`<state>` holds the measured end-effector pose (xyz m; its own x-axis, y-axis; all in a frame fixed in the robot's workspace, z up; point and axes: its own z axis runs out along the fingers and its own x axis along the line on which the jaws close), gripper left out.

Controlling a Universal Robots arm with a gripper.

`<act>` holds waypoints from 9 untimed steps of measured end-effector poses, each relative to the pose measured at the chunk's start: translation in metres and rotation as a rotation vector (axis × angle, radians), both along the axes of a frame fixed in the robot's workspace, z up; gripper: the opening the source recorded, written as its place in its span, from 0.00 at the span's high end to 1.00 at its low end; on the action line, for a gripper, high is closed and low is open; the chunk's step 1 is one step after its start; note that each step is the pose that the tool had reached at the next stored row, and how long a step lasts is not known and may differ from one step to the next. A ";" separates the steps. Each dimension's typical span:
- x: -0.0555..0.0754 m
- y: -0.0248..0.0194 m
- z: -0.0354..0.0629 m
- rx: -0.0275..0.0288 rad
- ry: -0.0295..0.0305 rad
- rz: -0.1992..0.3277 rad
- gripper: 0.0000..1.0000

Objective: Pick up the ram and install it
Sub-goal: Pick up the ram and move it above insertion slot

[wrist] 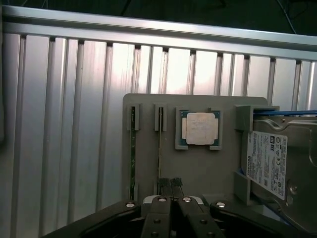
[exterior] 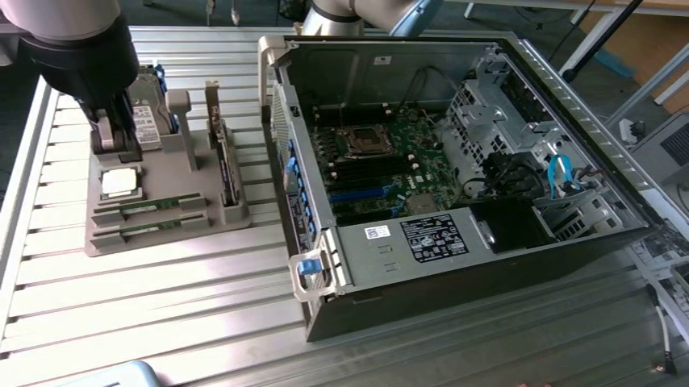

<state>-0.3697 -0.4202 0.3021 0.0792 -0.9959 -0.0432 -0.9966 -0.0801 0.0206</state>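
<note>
Two ram sticks lie in slots of a grey holder tray (exterior: pixel 173 242). One ram (exterior: pixel 148 205) sits beside the square silver processor (exterior: pixel 119 182), and the other ram (exterior: pixel 145 229) is nearer the tray's front edge. In the wrist view both show edge-on: the ram nearest the processor (wrist: pixel 159 148) and the outer ram (wrist: pixel 132 153). My gripper (exterior: pixel 111 150) hangs above the tray's rear part, over the hard drive and processor. Its fingertips (wrist: pixel 170 184) are pressed together, shut on nothing, just off the end of the nearer ram.
A hard drive (wrist: pixel 270 158) and a tall dark expansion card (exterior: pixel 221 161) also stand in the tray. An open computer case (exterior: pixel 453 266) lies on the exterior view's right, its motherboard (exterior: pixel 377 161) exposed. Everything rests on a ribbed aluminium table (exterior: pixel 161 314).
</note>
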 end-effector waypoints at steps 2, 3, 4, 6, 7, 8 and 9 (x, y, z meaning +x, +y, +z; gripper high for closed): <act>0.000 0.0000 -0.0028 0.0000 0.0001 0.000 0.89; 0.000 0.0000 -0.0040 0.0000 0.0000 0.000 0.89; 0.000 0.0000 -0.0050 -0.0001 0.0001 0.000 0.89; 0.000 0.0000 -0.0078 0.0000 0.0000 0.000 0.89; 0.000 0.0000 -0.0091 0.0000 0.0001 0.000 0.89; 0.000 0.0000 -0.0105 0.0000 0.0000 0.000 0.89; 0.000 0.0000 -0.0116 -0.0001 0.0000 0.000 0.89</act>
